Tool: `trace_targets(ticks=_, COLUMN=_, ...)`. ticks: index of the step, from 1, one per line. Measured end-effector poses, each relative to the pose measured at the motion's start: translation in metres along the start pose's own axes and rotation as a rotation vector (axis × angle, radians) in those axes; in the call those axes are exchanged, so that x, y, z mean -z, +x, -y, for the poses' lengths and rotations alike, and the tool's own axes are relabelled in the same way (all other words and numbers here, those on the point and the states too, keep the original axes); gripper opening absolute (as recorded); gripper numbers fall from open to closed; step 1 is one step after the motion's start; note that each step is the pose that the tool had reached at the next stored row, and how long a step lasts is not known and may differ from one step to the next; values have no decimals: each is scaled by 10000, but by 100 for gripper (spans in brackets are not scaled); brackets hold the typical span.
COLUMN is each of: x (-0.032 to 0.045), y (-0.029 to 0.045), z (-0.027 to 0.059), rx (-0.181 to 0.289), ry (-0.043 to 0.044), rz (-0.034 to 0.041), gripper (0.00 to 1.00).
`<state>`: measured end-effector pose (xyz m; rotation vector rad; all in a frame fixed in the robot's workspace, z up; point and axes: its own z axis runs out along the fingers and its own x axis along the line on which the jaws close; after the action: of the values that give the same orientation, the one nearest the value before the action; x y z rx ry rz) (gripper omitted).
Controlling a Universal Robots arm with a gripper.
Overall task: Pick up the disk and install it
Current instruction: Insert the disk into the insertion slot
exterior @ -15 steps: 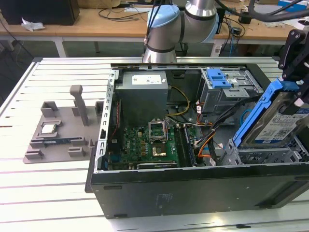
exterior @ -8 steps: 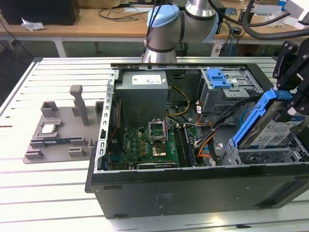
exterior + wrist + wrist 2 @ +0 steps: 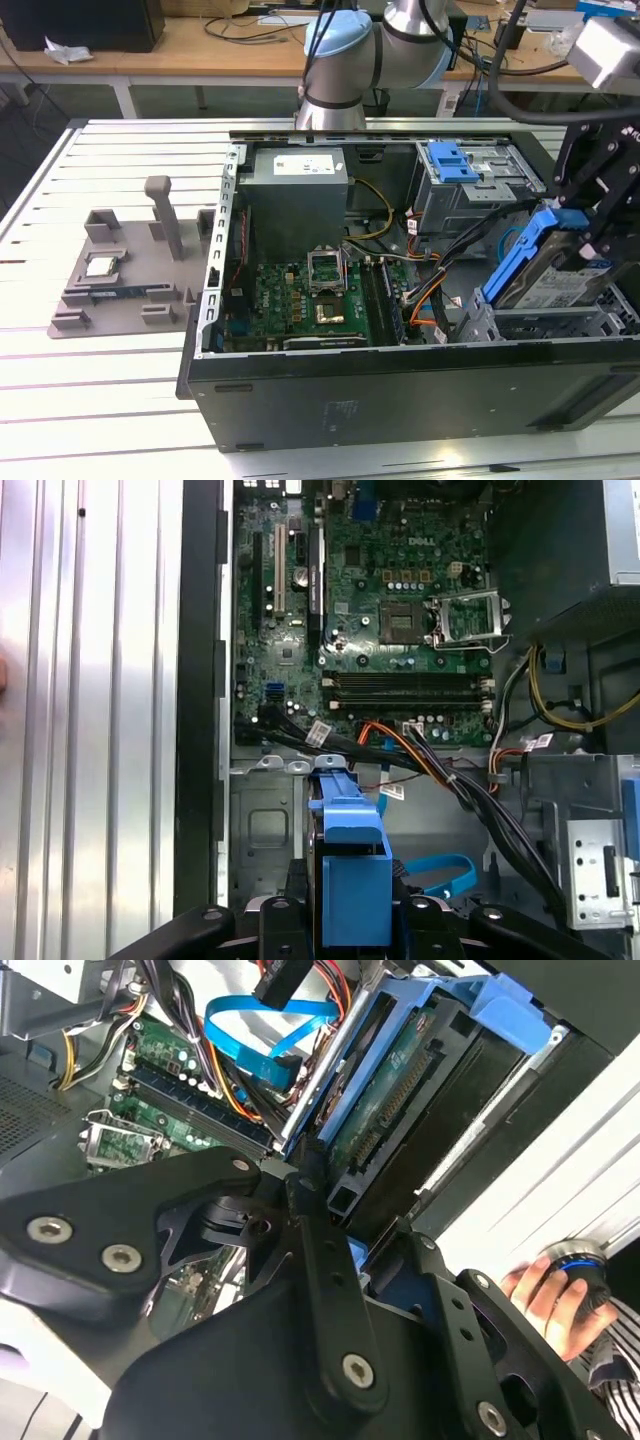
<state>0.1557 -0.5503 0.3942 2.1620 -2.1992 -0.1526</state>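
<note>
Disk: the disk [image 3: 552, 268] hangs tilted over the drive bay at the open computer case's [image 3: 400, 385] corner on the exterior view's right, in its blue bracket.
Long axis: slanted, upper end toward the arm, lower end down into the case.
Label: white-and-blue sticker faces up; its print is too small to make out.
Gripper: the gripper [image 3: 345, 905] appears clamped on the bracket's blue tab.
Motherboard: the motherboard [image 3: 385, 600] lies beyond the disk, with an empty socket.
Hand: a person's hand [image 3: 545, 1295] rests on a knob beside the case.
</note>
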Motion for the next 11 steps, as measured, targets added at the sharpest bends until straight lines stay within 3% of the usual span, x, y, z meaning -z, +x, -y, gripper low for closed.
trace_targets(ticks=5, x=-111, y=4, z=13, rx=1, ry=2, rz=4, gripper=37)
trace_targets(ticks=11, x=-115, y=4, z=15, rx=3, ry=3, rz=5, gripper=38)
